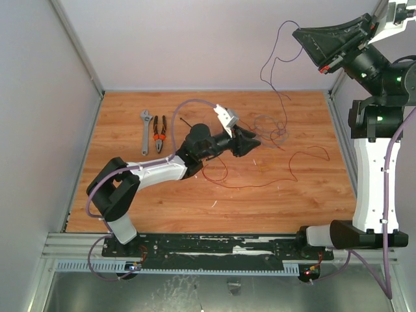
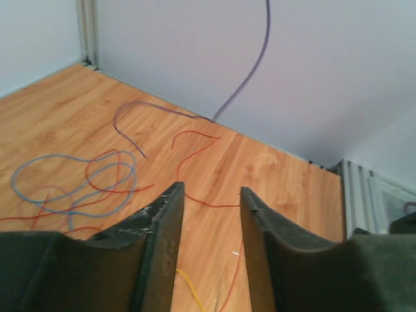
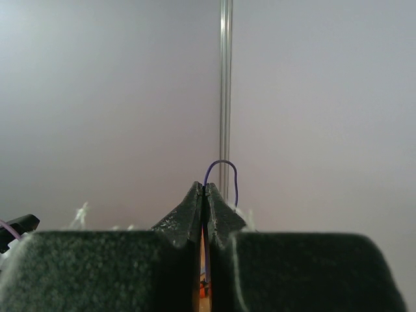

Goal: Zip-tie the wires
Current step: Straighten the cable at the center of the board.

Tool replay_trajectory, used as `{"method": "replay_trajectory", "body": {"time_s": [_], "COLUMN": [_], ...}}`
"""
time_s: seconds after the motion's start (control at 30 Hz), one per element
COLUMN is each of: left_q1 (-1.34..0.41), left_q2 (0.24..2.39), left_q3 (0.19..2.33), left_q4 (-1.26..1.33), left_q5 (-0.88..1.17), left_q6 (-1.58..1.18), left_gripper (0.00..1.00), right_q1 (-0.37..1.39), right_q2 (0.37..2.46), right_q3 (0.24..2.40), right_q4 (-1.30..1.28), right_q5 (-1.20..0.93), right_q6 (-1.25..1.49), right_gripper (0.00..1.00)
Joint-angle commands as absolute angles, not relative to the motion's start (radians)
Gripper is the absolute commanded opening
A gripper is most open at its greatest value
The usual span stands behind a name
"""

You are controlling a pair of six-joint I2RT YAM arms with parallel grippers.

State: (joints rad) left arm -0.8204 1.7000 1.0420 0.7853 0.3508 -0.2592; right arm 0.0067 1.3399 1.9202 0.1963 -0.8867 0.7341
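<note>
Right end effector pinches a purple strand of the wires aloft; left end effector gapes over the table.

- Two robot arms: the left arm and the right arm.
- Two grippers, one on each arm: the left gripper and the right gripper.
- One grey wrench.
- One pair of pliers with orange handles.
- One thin dark zip tie, partly behind the left arm.
- One loose tangle of wires. The strands cross too much to count, but I see red, purple, bluish and yellow.
- One wooden table.
</note>
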Motion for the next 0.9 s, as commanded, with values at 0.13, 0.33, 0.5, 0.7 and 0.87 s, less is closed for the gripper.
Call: {"method": "replay_trajectory", "body": {"time_s": [0.13,0.33,0.5,0.7,0.87], "left_q1": [-0.843,-0.900,-0.919,-0.929,-0.934], "left_q2": [1.694,1.739,1.751,1.772,1.791], "left_q3": [1.010,1.032,1.033,1.050,1.070], "left_q4": [0.901,0.959,0.961,0.976,0.986], "left_q5": [0.502,0.588,0.590,0.612,0.618], "left_q6": [-0.299,-0.322,-0.334,-0.350,-0.359], "left_gripper": [0.66,0.70,0.70,0.71,0.71], "right_q1": [0.009,0.009,0.009,0.009,0.009], "right_q2": [1.357,1.354,1.345,1.342,1.343], "right_q3": [1.954,1.959,1.959,1.959,1.963], "right_q4": [0.184,0.174,0.172,0.178,0.179], "right_q5": [-0.871,-0.870,-0.871,-0.867,-0.867], "right_q6": [0.723,0.719,0.716,0.721,0.723], "right_gripper": [0.00,0.00,0.01,0.01,0.02]}}
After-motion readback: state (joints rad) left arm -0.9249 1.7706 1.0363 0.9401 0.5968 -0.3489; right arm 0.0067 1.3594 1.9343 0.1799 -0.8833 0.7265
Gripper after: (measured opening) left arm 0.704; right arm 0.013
